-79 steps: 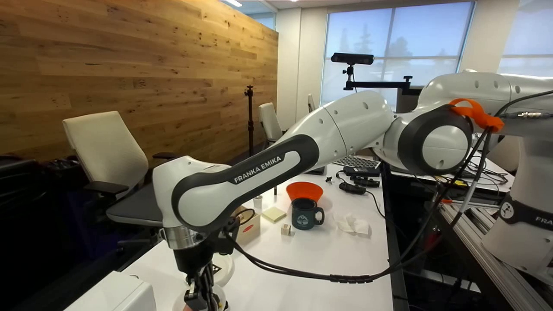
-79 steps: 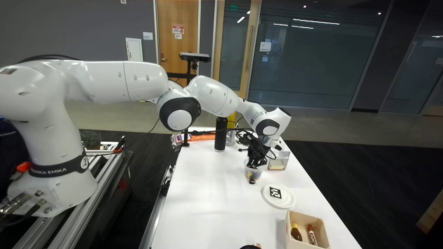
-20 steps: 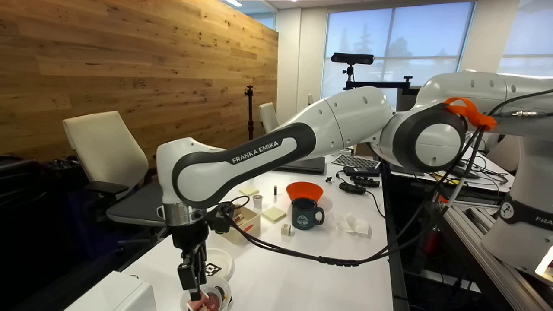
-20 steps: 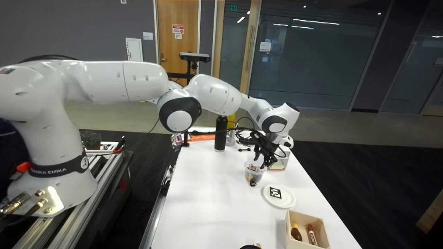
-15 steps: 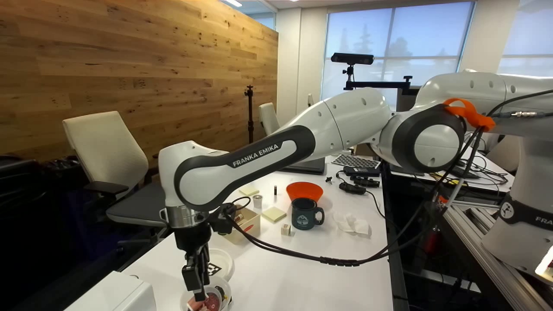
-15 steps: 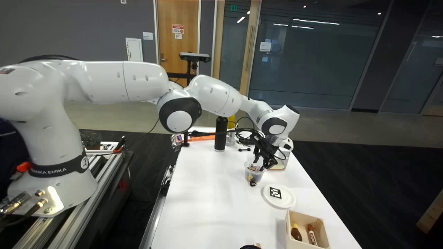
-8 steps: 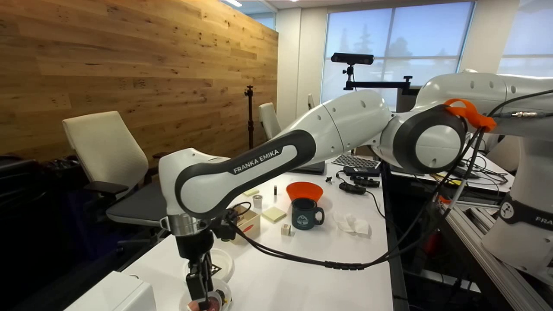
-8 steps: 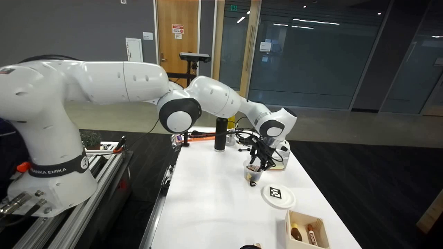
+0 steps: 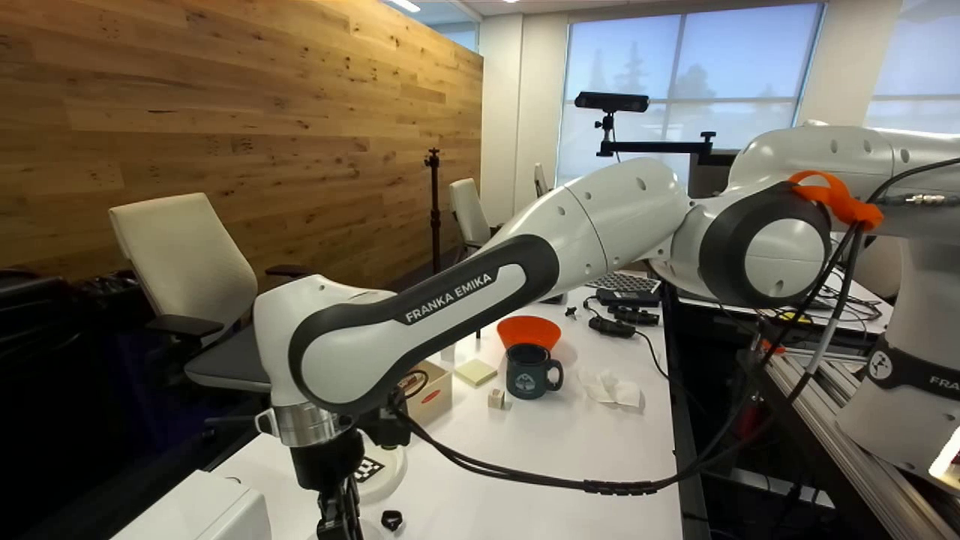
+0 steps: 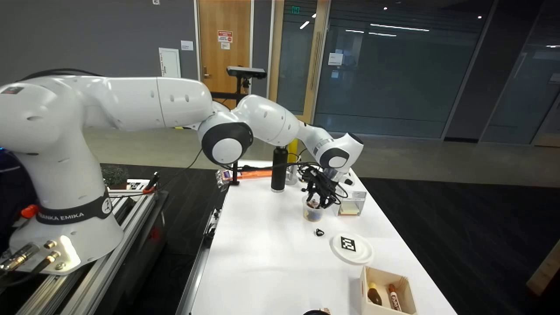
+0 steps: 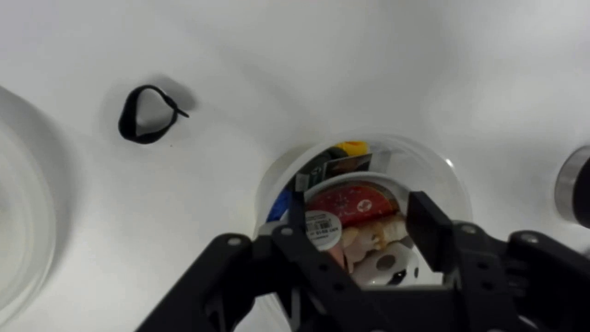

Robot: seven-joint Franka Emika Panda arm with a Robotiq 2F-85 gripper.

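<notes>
Clear tub (image 11: 421, 167) | wrist view: under gripper (image 11: 359, 212), fingertips (image 11: 428, 226) at 9 and 3 o'clock over its mouth | jaws apart, nothing visibly gripped

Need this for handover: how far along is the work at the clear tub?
Done: the gripper is at the clear tub. In hand: its fingers stand apart over the inner container; whether they clasp it is unclear. Left, probably: any lifting out; the red item lies inside.

A pale chair (image 9: 184, 259) stands before a wooden wall (image 9: 240, 112).
</notes>
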